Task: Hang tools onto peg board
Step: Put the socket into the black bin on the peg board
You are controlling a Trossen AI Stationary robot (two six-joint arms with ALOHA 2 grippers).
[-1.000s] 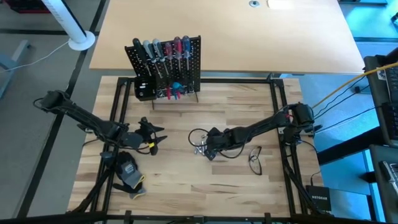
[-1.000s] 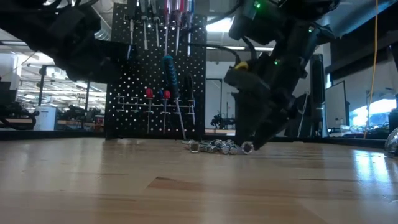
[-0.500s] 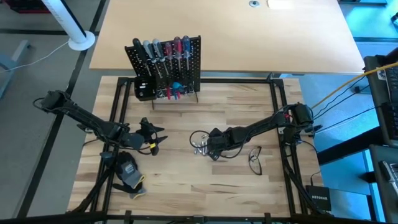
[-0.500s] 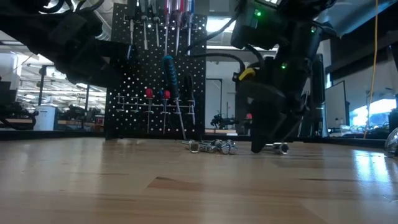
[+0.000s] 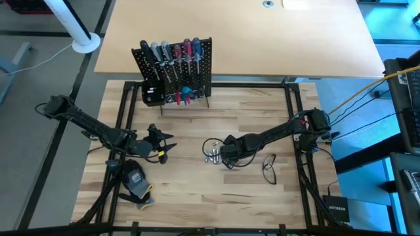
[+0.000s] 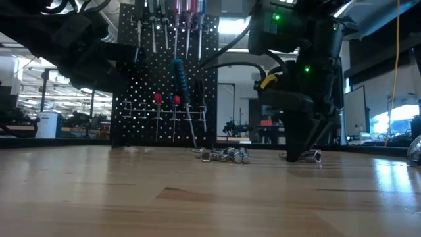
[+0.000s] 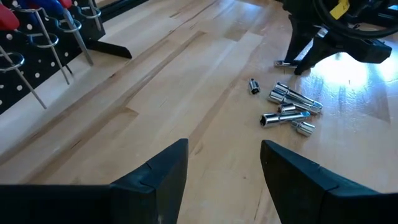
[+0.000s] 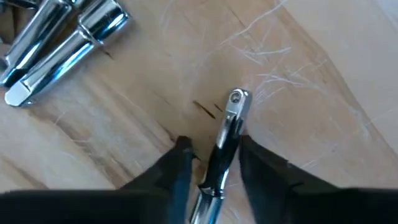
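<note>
from above, pale wooden table [image 5: 197, 190], a bigger tan board beyond it, and the peg board [image 5: 176, 69] upright at the far edge with screwdrivers [image 5: 172, 52] already hung. the right gripper [image 5: 225, 156] is down mid-table by the heap of silver bits [image 5: 211, 155], having slid a touch right since a second ago. glove [image 5: 136, 181] and glasses [image 5: 270, 168] lie near the front. low view: an open workshop behind, and the right gripper now stands clear of the heap with one metal piece [image 6: 308, 156] dragged out alongside. left wrist: left gripper [image 7: 224, 168] hangs wide apart, gripping nothing, the bits ahead. right wrist: dark fingers [image 8: 180, 165] bracket a slim silver tool [image 8: 225, 140]; whether they've clamped it, can't tell.
</note>
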